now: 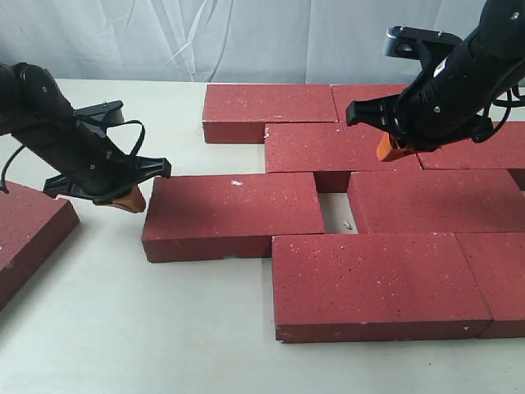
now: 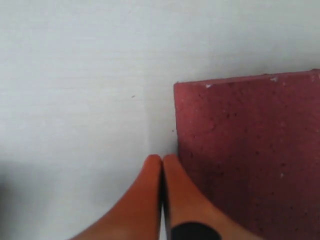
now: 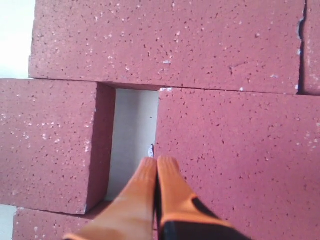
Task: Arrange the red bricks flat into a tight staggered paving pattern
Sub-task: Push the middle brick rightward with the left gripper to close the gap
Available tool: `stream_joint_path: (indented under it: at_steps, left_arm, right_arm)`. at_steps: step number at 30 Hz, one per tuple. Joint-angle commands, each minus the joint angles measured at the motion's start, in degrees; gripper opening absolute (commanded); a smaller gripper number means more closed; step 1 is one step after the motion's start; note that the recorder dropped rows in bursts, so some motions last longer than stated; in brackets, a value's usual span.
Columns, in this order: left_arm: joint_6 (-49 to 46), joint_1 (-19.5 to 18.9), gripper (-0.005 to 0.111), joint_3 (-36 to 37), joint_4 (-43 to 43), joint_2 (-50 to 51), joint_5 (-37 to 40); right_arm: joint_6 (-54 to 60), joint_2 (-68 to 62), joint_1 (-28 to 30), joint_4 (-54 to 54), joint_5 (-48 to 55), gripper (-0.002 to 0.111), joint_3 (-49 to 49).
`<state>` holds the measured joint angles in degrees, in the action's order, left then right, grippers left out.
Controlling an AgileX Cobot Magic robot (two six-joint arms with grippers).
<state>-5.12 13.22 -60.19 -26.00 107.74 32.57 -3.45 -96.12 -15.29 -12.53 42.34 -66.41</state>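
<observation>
Exterior view: nine red bricks [image 1: 369, 283] can be counted on the white table [image 1: 123, 336], all lying flat. Seven sit packed in staggered rows over the table's right half, from the far edge toward the near one. An eighth, the loose brick [image 1: 234, 215], lies near the middle of the table, in line with the third row but short of it, so one gap [image 1: 336, 215] of bare table shows between it and its neighbour. The ninth, a stray brick [image 1: 29, 238], lies well apart at the left edge, partly out of frame.

Of the two grippers, the left gripper [image 1: 127, 199] has its orange fingertips pressed together, just beside the loose brick's left short end. Whether they touch it I cannot tell. The right gripper [image 1: 390, 148] also has its tips together and holds nothing. It hangs over the second row, and its wrist view shows the tips pointing at the gap.

These bricks look heavy, rigid and gritty, so they should slide stiffly rather than slip. The chipped corners suggest brittle edges. Each looks too broad to pinch, so a low push on the middle of a short end seems best, to keep the brick from turning
</observation>
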Motion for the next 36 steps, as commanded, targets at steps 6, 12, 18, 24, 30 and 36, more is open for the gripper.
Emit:
stream_joint_path:
  at_steps: [6, 12, 18, 24, 30, 36]
  left_arm:
    - [-9.6, 1.1, 0.000, -0.4, -10.6, 1.5, -0.4]
    - [-18.4, 2.6, 0.000, -0.4, -21.0, 2.2, -0.7]
    - [-19.6, 3.0, 0.000, -0.4, -25.1, 2.2, -0.4]
    - [-19.6, 3.6, 0.000, -0.4, -25.4, 2.2, 0.0]
    - [-19.6, 4.0, 0.000, -0.4, -25.4, 2.2, 0.4]
    - [-19.6, 5.0, 0.000, -0.4, -25.5, 2.2, 0.4]
  right_arm:
    - [0.3, 0.5, 0.2, 0.4, -0.9, -0.001, -0.3]
    - [0.3, 0.5, 0.2, 0.4, -0.9, -0.001, -0.3]
    - [0.3, 0.5, 0.2, 0.6, -1.1, -0.001, -0.3]
    - [0.3, 0.5, 0.2, 0.6, -1.1, -0.001, -0.3]
    - [0.3, 0.5, 0.2, 0.6, -1.1, -0.001, -0.3]
    - [0.3, 0.5, 0.2, 0.6, -1.1, -0.001, -0.3]
